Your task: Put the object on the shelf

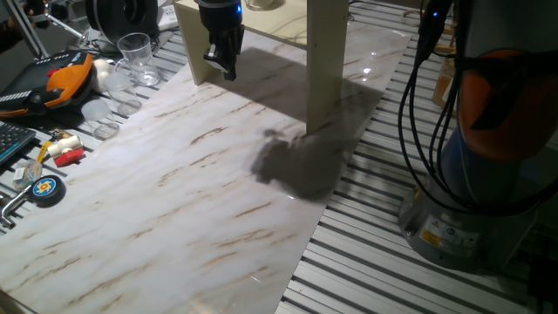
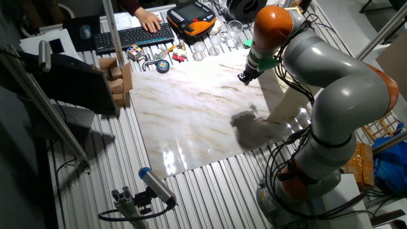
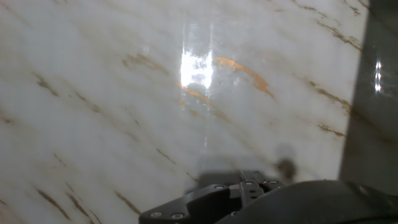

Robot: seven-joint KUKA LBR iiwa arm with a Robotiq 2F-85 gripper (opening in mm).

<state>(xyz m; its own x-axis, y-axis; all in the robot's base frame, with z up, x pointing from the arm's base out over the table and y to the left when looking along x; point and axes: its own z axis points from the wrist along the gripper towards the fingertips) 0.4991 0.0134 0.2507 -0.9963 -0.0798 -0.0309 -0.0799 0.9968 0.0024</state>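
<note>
The cream shelf [image 1: 327, 61] stands at the back of the marble board, its top cut off by the frame's upper edge. One of its legs shows behind the arm in the other fixed view [image 2: 289, 105]. A pale round thing [image 1: 261, 3] sits on the shelf top at the frame edge. I cannot tell if it is the jar, and no gold-lidded jar shows clearly anywhere. My gripper [image 1: 223, 66] hangs empty in front of the shelf's left leg, above the board, fingers fully shut. It also shows in the other fixed view [image 2: 244, 76].
A lidless drinking glass [image 1: 135, 52] and several clear cups stand off the board's left side, with an orange-black controller [image 1: 61, 83], a tape measure [image 1: 45, 189] and small tools. The robot base [image 1: 488, 174] and cables stand at the right. The marble board [image 3: 124, 112] fills the hand view.
</note>
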